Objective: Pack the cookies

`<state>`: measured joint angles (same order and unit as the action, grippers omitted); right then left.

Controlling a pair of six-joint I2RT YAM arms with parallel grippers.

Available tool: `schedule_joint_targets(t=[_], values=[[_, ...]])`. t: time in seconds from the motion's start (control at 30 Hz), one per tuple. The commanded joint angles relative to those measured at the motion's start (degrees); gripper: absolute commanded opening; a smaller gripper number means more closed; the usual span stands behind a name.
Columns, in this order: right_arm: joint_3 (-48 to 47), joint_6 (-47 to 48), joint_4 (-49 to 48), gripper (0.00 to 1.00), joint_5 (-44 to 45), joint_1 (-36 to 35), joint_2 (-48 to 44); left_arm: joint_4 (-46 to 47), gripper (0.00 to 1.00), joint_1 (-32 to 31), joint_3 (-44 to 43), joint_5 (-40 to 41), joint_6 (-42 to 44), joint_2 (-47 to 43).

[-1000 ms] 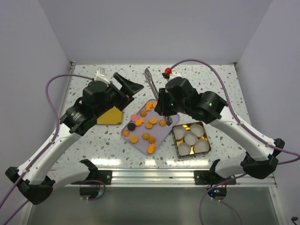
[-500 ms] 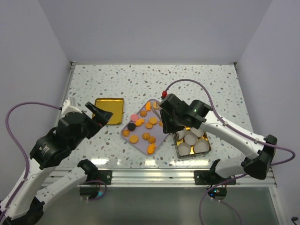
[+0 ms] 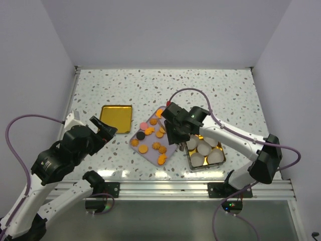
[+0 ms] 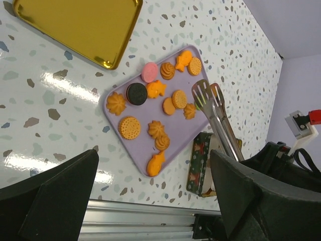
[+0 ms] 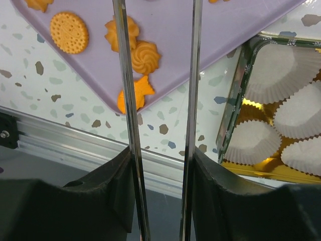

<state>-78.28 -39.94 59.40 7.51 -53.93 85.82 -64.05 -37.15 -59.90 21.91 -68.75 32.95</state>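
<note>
The cookies (image 3: 153,134) lie spread on a lavender tray (image 3: 149,155): mostly orange, with one pink and one black. My right gripper (image 3: 173,133) hangs over the tray's right side, holding a pair of metal tongs (image 4: 215,115). Both tong arms (image 5: 125,100) run between my fingers and stand apart; the right wrist view cuts off their tips. In the left wrist view the tong tips hover beside cookies (image 4: 176,99) at the tray's (image 4: 185,135) far right. My left gripper (image 3: 103,131) is open and empty, left of the tray.
A patterned tin (image 3: 188,156) holding white paper cups (image 5: 281,70) stands right of the tray. Its gold lid (image 3: 116,118) lies at the back left. The aluminium rail (image 3: 165,188) marks the table's near edge.
My left arm has drawn back to the near left, leaving the gold lid on the table. My right arm has come nearer over the tray, and the tong arms have spread apart.
</note>
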Motion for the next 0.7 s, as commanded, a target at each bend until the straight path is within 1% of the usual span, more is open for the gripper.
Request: schedule_joint_targets(t=[0.0, 0.37, 0.67], values=[[0.06, -1.98, -1.83, 0.44, -0.57, 0.14, 1.36, -0.9, 0.98, 0.23, -1.98, 2.08, 0.9, 0.1], [1.81, -3.3, -2.62, 0.44, -1.36, 0.14, 6.46, -2.12, 0.99, 0.23, -3.47, 3.75, 3.27, 0.89], [1.73, -4.0, -2.09, 0.47, -0.74, 0.06, 8.66, -2.92, 1.0, 0.23, -4.35, 5.25, 4.76, 1.59]])
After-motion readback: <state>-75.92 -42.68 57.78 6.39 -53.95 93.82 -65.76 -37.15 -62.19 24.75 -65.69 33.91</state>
